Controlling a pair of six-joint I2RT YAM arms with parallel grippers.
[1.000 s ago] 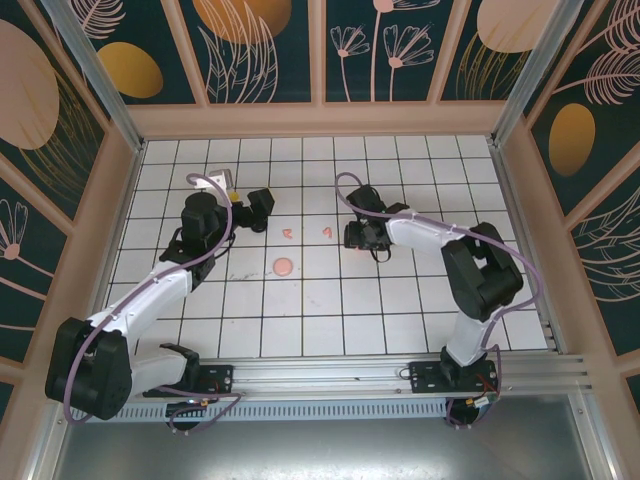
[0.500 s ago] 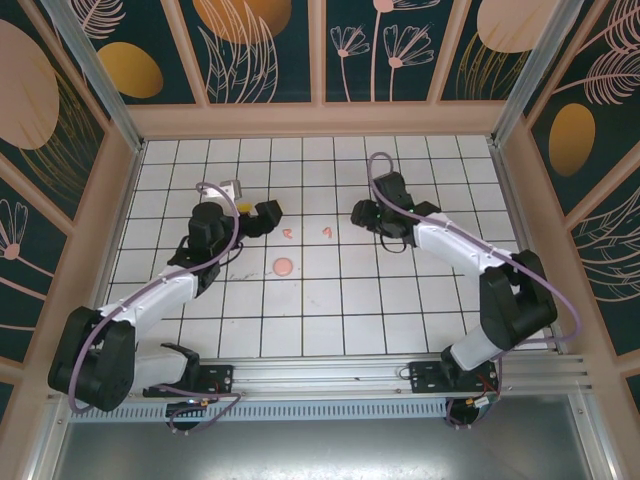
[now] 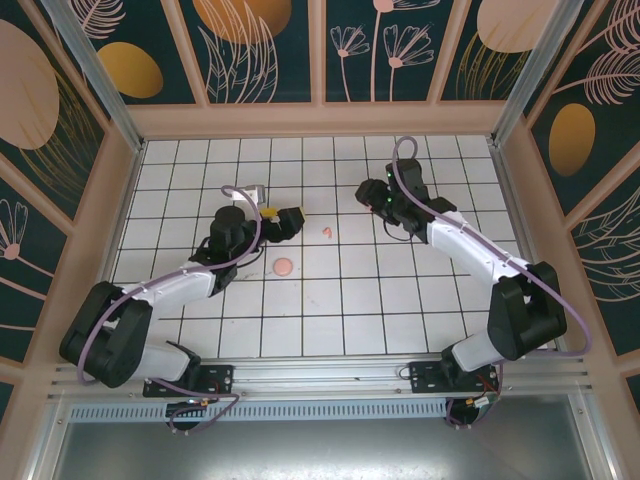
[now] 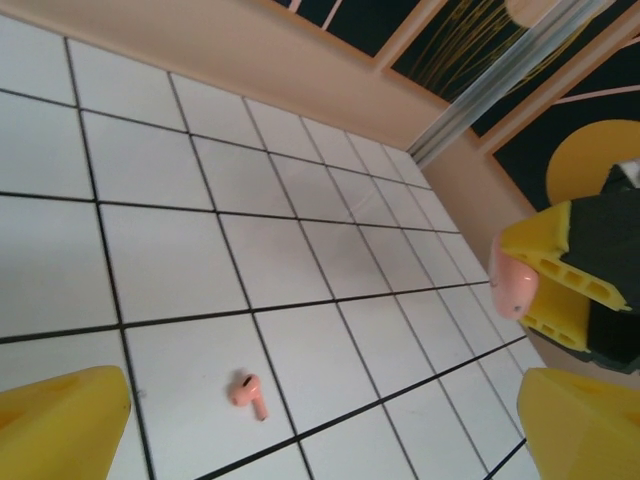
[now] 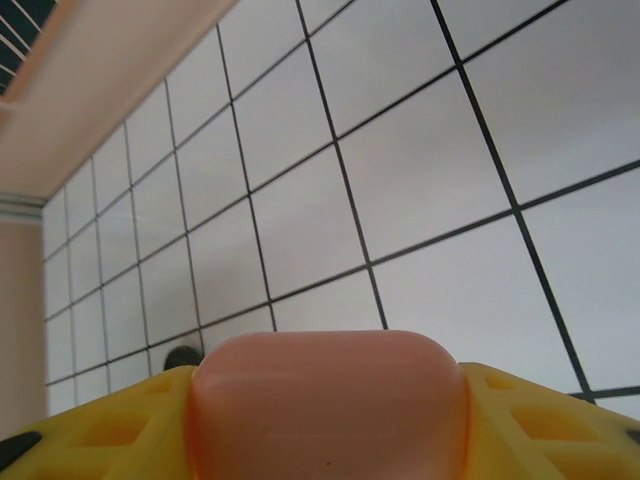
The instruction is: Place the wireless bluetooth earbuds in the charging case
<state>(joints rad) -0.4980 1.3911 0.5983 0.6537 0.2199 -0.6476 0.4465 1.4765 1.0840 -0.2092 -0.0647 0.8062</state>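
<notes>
One coral-pink earbud [image 3: 328, 231] lies on the white grid table, just right of my left gripper [image 3: 293, 220]. In the left wrist view this earbud [image 4: 248, 393] lies on a tile ahead of the open left gripper [image 4: 320, 440], nearer its left yellow finger [image 4: 60, 420], and nothing is held. My right gripper [image 3: 372, 197] hovers further back and right, shut on the coral-pink charging case [image 5: 325, 400], which sits between its yellow fingers. The case [image 4: 513, 280] also shows from the left wrist, at the right edge.
A round coral-pink piece [image 3: 284, 266] lies on the table in front of the left gripper. The peach-coloured back wall [image 3: 320, 120] and side frames bound the grid. A small dark spot [image 5: 180, 355] sits on a far tile.
My left gripper has slid right toward the earbuds and now covers the spot where the left one lay. The right arm has drawn back and right with the case.
</notes>
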